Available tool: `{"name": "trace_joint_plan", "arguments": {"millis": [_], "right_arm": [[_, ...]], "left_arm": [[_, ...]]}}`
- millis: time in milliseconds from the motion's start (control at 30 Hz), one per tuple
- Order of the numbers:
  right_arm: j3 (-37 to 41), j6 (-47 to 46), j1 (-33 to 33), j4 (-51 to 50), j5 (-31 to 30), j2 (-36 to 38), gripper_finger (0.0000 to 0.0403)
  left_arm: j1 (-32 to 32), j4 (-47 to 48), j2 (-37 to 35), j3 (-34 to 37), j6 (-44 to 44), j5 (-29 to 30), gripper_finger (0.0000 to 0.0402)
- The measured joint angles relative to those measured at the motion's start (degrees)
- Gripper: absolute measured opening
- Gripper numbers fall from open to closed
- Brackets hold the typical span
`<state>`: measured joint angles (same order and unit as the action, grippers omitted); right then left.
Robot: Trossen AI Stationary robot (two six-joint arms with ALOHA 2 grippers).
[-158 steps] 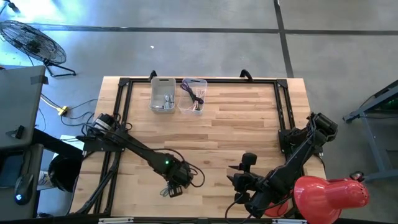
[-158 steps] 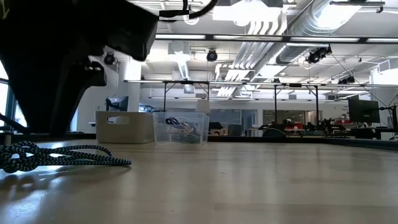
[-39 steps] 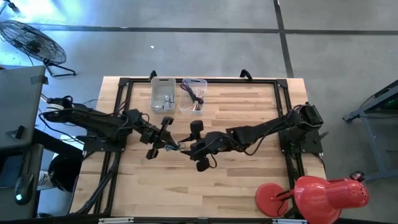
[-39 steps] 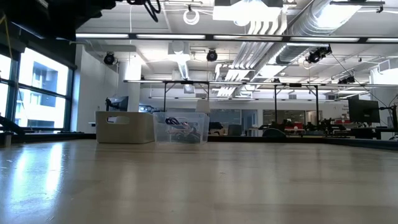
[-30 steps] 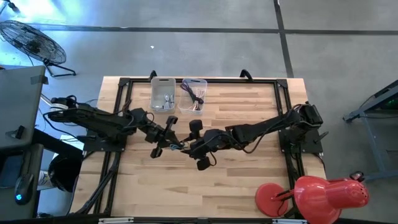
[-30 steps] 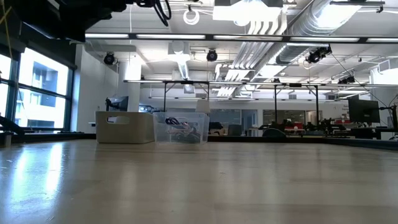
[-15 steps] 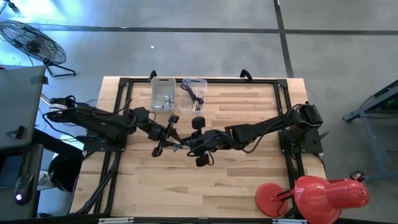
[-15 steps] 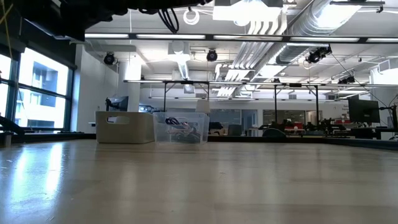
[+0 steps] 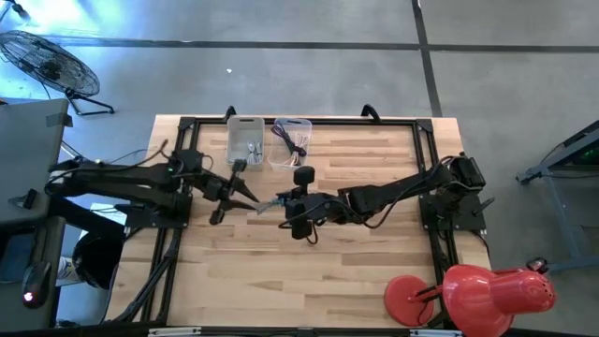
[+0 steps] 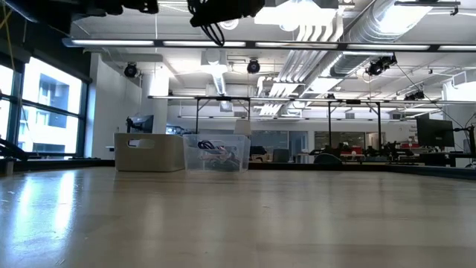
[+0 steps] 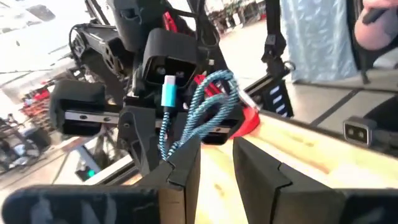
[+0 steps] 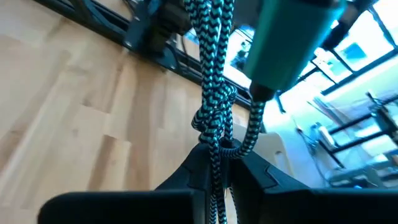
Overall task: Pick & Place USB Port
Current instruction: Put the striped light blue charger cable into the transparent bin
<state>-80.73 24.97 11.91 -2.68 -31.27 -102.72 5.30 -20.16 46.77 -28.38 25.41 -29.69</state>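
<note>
The USB cable (image 11: pixel 205 106) is a teal-and-black braided bundle with a light blue plug (image 11: pixel 169 92). It hangs in the air over the middle of the table (image 9: pixel 374 253). My right gripper (image 9: pixel 284 201) is shut on it, reaching in from the table's right. My left gripper (image 11: pixel 216 168) stands open just left of the bundle (image 9: pixel 271 200) and points at it. In the right wrist view the strands (image 12: pixel 214 93) and the plug (image 12: pixel 283 43) run out ahead of the fingers. My right gripper pinches several strands of the bundle (image 12: pixel 216 146) between its two fingers. It comes from the table's right, slanting a little downward. The bundle is clear of the table, its loops and plug sticking out past the fingertips. My left gripper: a loop (image 11: pixel 165 149) passes close by one fingertip (image 11: pixel 180 165); I cannot tell whether it touches.
A grey bin (image 9: pixel 244 142) and a clear bin (image 9: pixel 290 142) with cables stand side by side at the table's far edge. They also show in the low view, the grey bin (image 10: pixel 149 152) beside the clear bin (image 10: pixel 216 152). A red lamp (image 9: pixel 487 290) stands at the near right corner.
My left gripper has let go of the cable, moved toward the table's far edge and risen a lot. The cable stays in the air with my right gripper, which has turned at the wrist and moved well in toward the table's middle.
</note>
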Motion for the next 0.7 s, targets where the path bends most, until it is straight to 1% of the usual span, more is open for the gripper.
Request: {"name": "trace_joint_plan", "arguments": {"millis": [133, 233, 367, 467, 567, 700], "right_arm": [[-0.6, 0.8, -2.5, -0.7, -0.3, 0.2, 0.0029], [-2.0, -0.5, -5.4, -2.1, 0.2, 0.7, 0.0029], [-3.8, -4.7, -10.8, -3.3, 6.1, 0.8, 0.0029], [-4.3, -7.9, -15.4, -2.7, 10.0, 0.8, 0.0029], [-4.3, -13.3, -19.6, -2.6, 10.3, 0.8, 0.0029], [-3.0, -19.5, -24.1, -1.9, 11.7, 0.8, 0.0029]], "left_arm": [[2.1, 8.7, -8.0, 0.0, 3.5, 2.4, 0.0092], [3.1, 15.0, -13.1, 0.0, 4.9, 6.8, 0.0092], [2.9, 21.6, -17.6, 0.0, 4.7, 15.3, 0.0092], [2.9, 24.4, -18.7, 0.0, 0.5, 21.1, 0.0092], [2.9, 26.5, -18.7, 0.0, -4.6, 25.8, 0.0092], [3.0, 28.4, -18.0, 0.1, -4.5, 28.1, 0.0092]]}}
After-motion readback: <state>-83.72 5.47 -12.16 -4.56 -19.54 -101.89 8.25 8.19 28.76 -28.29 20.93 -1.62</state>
